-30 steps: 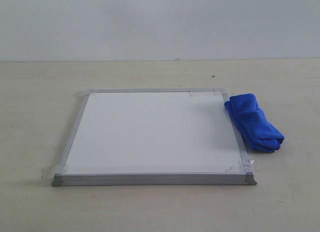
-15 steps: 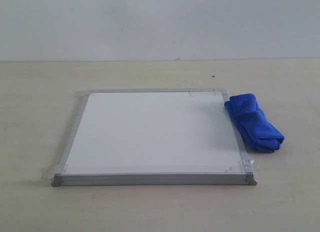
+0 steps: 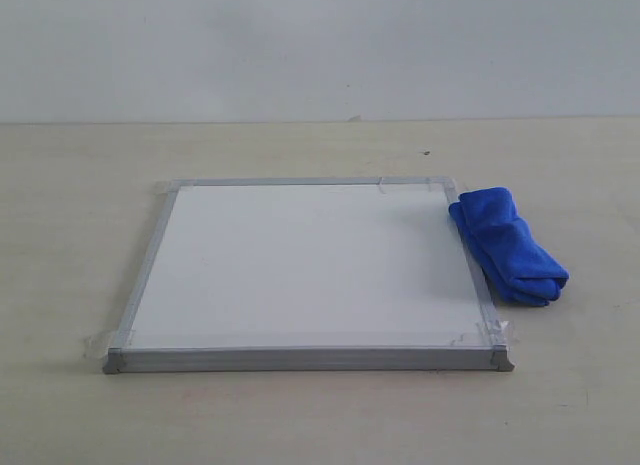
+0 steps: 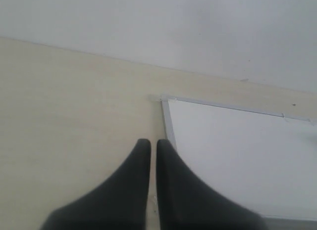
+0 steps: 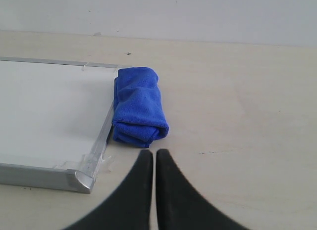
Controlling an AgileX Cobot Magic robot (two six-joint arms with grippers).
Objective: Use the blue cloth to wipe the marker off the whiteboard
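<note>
A pale table [image 3: 300, 425] runs back to a plain grey-white wall [image 3: 320, 45]. My left tool [image 4: 153, 143] has its two dark fingers drawn together with only a thin slit between them, empty. In its wrist view the tips line up with the left frame of the whiteboard [image 3: 310, 265], with bare table stretching away to the left. My right tool [image 5: 154, 153] is likewise closed up on nothing. Just beyond its tips is the near end of the blue cloth [image 3: 508, 247].

The board lies flat in the middle of the table, its face plain white and its near edge square to the front. The cloth lies on the table against the board's right frame. Its long axis slants from the board's far right corner out toward the near right. Open table surrounds both, right of the cloth and in front of the board.
</note>
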